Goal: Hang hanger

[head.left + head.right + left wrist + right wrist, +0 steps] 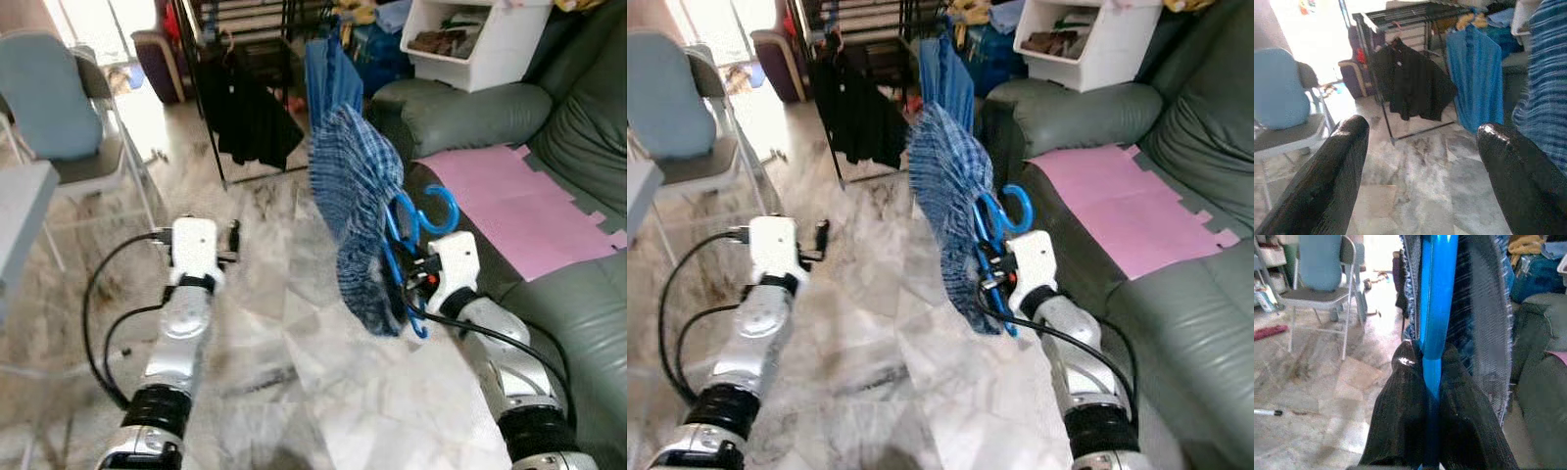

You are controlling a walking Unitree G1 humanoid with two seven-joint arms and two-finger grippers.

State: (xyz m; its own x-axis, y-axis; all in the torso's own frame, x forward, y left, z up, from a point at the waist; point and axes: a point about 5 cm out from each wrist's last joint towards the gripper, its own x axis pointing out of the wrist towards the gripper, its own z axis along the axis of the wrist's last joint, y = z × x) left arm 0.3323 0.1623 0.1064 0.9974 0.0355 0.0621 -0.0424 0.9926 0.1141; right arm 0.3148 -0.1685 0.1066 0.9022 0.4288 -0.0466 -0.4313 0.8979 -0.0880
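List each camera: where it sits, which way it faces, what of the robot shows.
Left eye view: head, facing forward-down; both silver arms, blue plastic hanger carrying blue checked cloth.
Right eye view: same scene, other eye.
Left wrist view: along the open left gripper toward the black drying rack.
Right wrist view: along the right gripper clamping the hanger.
Shared: the left wrist and eye views both show the rack's black garment.

The floor (pixel 294 323) is pale marble with grey veins. A green sofa (pixel 578 323) carries a pink mat (pixel 519 211). Behind the sofa stands a white bin (pixel 480 44). Left of the sofa, a black rack (pixel 245 88) holds dark and blue clothes. Farther left is a chair (pixel 59 117), lit by strong daylight.
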